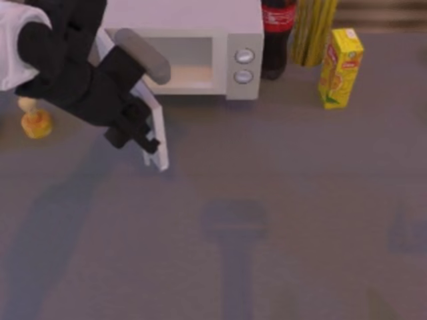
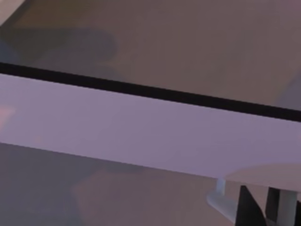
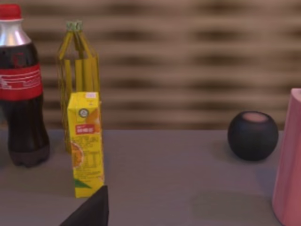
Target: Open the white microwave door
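From above, the small white boxy microwave with two round silver knobs on its right panel stands at the back of the grey table, left of centre. Its flat white rectangular door is swung out toward the front on the left side, leaving the pale cavity open to view. The black left gripper sits right at the door's free edge, touching it; I cannot tell how its fingers stand. A grey cylindrical part of the left arm lies near the cavity. Just right of the microwave stands a dark cola bottle with a red label, then a tall yellow slatted object, then a yellow juice carton. A small yellow object sits at the table's left edge.

The left wrist view is filled by a broad pale lilac panel with a black strip along one edge, the table behind it, and dark finger parts in one corner.

The right wrist view shows the cola bottle, slatted object and carton, with a dark round ball and a pink object well apart from them. A dark fingertip shows only in part, so the right gripper's state cannot be told
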